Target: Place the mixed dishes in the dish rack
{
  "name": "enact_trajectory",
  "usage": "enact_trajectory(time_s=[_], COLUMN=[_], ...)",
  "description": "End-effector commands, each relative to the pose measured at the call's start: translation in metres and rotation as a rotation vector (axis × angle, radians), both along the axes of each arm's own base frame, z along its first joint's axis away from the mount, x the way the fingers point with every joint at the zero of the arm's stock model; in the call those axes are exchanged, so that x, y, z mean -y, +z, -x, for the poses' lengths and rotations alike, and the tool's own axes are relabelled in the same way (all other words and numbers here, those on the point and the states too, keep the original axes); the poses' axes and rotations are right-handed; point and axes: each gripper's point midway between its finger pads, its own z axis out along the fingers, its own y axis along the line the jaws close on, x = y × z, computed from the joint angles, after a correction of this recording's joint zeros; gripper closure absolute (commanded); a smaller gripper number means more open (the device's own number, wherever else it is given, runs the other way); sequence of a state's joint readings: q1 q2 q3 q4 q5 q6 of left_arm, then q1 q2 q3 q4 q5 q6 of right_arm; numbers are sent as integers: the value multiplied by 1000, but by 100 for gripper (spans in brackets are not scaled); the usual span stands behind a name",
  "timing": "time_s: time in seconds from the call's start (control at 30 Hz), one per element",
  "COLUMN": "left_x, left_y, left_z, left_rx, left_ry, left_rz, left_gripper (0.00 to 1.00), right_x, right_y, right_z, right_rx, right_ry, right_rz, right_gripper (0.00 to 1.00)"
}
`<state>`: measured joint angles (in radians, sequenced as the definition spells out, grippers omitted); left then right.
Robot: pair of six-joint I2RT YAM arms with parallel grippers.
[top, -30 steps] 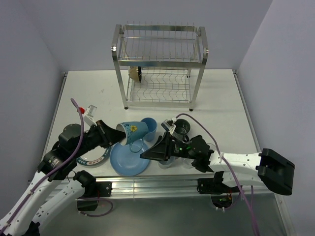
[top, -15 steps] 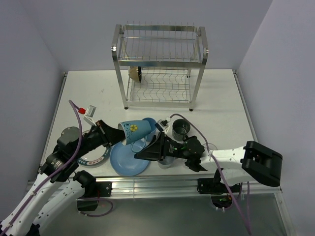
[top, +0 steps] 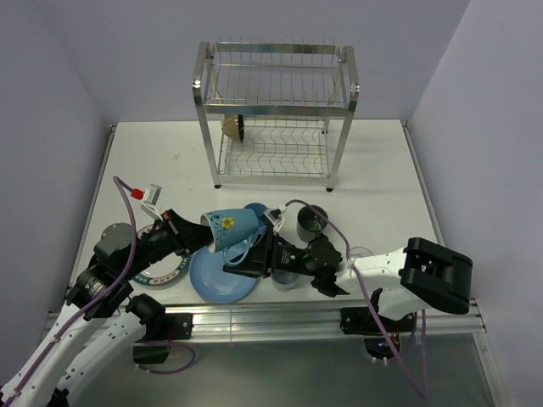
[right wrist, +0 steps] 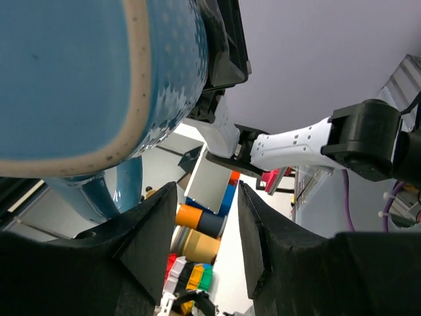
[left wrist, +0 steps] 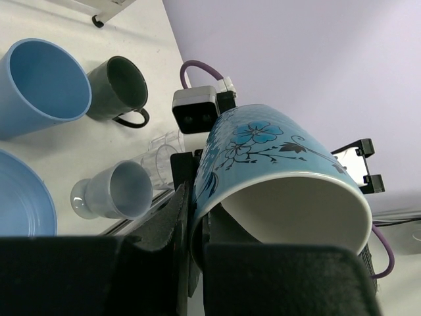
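Observation:
My left gripper (top: 200, 231) is shut on the rim of the pale blue flowered mug (top: 229, 226), one finger inside and one outside (left wrist: 197, 210), and holds it tilted above the blue plate (top: 216, 280). The mug fills the right-centre of the left wrist view (left wrist: 276, 148). My right gripper (top: 235, 264) is open, its tips just below the mug's base and handle; the right wrist view shows the mug's underside (right wrist: 79, 72) above the spread fingers (right wrist: 207, 197). The dish rack (top: 276, 110) stands at the back with a cream cup (top: 233, 127) on its lower tier.
A blue tumbler (left wrist: 39, 85), a dark mug (left wrist: 122, 85), a clear glass (left wrist: 161, 148) and a pale cup (left wrist: 115, 191) stand right of the plate. A white plate with patterned rim (top: 165, 273) lies under my left arm. The metal rail (top: 280, 318) runs along the near edge.
My right gripper has moved slightly left, just under the held mug. My left gripper and the mug have shifted slightly.

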<state>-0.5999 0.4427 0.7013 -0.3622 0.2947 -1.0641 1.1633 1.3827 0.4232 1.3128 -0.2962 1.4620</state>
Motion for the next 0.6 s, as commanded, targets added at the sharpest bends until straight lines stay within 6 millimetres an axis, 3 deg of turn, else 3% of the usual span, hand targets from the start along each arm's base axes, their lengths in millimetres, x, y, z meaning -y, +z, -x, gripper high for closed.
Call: enact_trajectory(time_s=[0.0,0.13,0.3,0.57], left_x=[0,-3,-7,-6], left_y=[34,36,42,47], left_z=[7,7,4,2], left_rx=[103,109,122,131], left_ry=[-23,-8,21,19], left_rz=[79,70,53,48], left_gripper=[100,100,100,100], right_x=[39,47,44,54], right_y=[90,96,97,108], right_z=[13,16,24,29], right_rx=[142,162,185,231], right_ry=[-30,-38,-32,-59], right_rz=[-369,-372,-327,-334], right_gripper=[51,49,38,37])
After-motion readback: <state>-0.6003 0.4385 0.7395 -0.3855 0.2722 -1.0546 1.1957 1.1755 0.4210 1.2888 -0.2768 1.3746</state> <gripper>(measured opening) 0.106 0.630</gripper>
